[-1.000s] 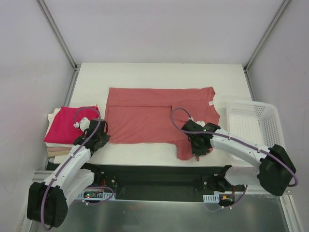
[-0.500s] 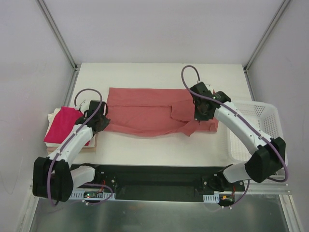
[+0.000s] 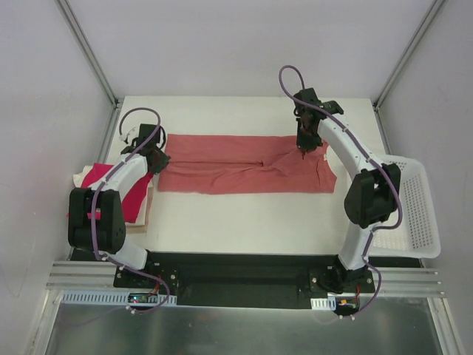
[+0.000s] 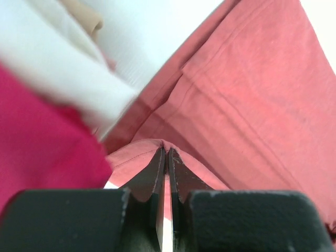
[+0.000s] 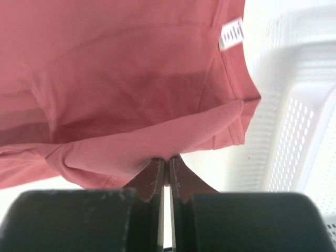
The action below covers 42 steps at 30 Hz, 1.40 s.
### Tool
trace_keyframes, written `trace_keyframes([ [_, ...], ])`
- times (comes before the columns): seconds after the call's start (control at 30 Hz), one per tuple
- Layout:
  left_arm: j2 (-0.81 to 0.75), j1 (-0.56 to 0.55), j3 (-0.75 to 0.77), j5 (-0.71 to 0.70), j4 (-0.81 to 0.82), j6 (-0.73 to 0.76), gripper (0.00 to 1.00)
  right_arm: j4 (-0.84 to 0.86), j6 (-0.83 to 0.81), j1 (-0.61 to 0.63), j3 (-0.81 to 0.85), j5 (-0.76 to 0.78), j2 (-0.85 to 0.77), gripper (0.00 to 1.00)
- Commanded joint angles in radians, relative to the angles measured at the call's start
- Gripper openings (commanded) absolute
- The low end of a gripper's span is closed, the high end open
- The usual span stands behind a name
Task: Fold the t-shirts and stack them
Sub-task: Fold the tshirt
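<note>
Salmon t-shirt lies as long strip across tabletop; left fingers clamped on its left edge, right fingers on right edge; magenta stack left of shirt, basket right; open tabletop before and beyond shirt.

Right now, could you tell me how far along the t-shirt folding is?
Done: a magenta-red folded shirt tops the stack at the left. In hand: the salmon t-shirt lies doubled lengthwise into a band, left gripper and right gripper each shut on its folded-over edge. Left: fold it crosswise into a square and add it to the stack.
</note>
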Motion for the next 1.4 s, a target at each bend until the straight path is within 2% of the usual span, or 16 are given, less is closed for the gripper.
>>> trace_keyframes([
  [0.0, 0.082, 0.018, 0.090, 0.017, 0.010, 0.028, 0.00, -0.043, -0.061, -0.040, 0.164, -0.033, 0.107, 0.01],
  [0.13, 0.141, 0.022, 0.128, 0.032, 0.010, 0.033, 0.00, -0.074, -0.068, -0.065, 0.287, -0.076, 0.259, 0.11],
  [0.17, 0.158, 0.022, 0.134, 0.035, 0.010, 0.036, 0.08, -0.077, -0.066, -0.077, 0.312, -0.087, 0.282, 0.12],
  [0.2, 0.161, 0.022, 0.149, 0.038, 0.010, 0.044, 0.46, -0.080, -0.068, -0.081, 0.333, -0.096, 0.308, 0.19],
  [0.23, 0.161, 0.022, 0.156, 0.043, 0.008, 0.048, 0.63, -0.091, -0.074, -0.086, 0.397, -0.102, 0.356, 0.24],
  [0.3, 0.145, 0.022, 0.177, 0.049, 0.008, 0.065, 0.81, -0.097, -0.083, -0.100, 0.453, -0.113, 0.391, 0.31],
  [0.33, 0.136, 0.022, 0.182, 0.052, 0.008, 0.068, 0.99, -0.114, -0.087, -0.104, 0.475, -0.112, 0.410, 0.38],
  [0.37, 0.104, 0.022, 0.186, 0.066, 0.010, 0.073, 0.99, -0.117, -0.091, -0.112, 0.499, -0.113, 0.408, 0.49],
  [0.4, 0.087, 0.022, 0.186, 0.074, 0.010, 0.084, 0.99, -0.118, -0.092, -0.112, 0.492, -0.113, 0.398, 0.80],
  [0.43, 0.067, 0.022, 0.186, 0.086, 0.010, 0.088, 0.99, -0.115, -0.091, -0.112, 0.476, -0.109, 0.355, 0.99],
  [0.53, -0.006, 0.019, 0.156, 0.150, 0.011, 0.094, 0.99, -0.039, -0.092, -0.112, 0.294, -0.130, 0.204, 0.97],
  [0.63, -0.078, 0.007, 0.091, 0.198, 0.011, 0.085, 0.99, 0.105, -0.080, -0.112, 0.029, -0.233, 0.026, 0.97],
  [0.7, -0.127, -0.002, 0.032, 0.228, 0.014, 0.079, 0.99, 0.183, -0.043, -0.112, -0.150, -0.369, -0.044, 0.97],
  [0.8, -0.190, -0.028, -0.048, 0.230, 0.020, 0.079, 0.99, 0.299, 0.004, -0.109, -0.289, -0.469, -0.109, 0.97],
  [1.07, -0.338, -0.044, -0.202, 0.255, 0.028, 0.071, 0.99, 0.426, 0.083, -0.097, -0.282, -0.575, 0.020, 0.97],
  [1.37, -0.370, -0.042, -0.214, 0.249, 0.028, 0.099, 0.99, 0.515, 0.205, -0.085, -0.228, -0.564, 0.154, 0.97],
])
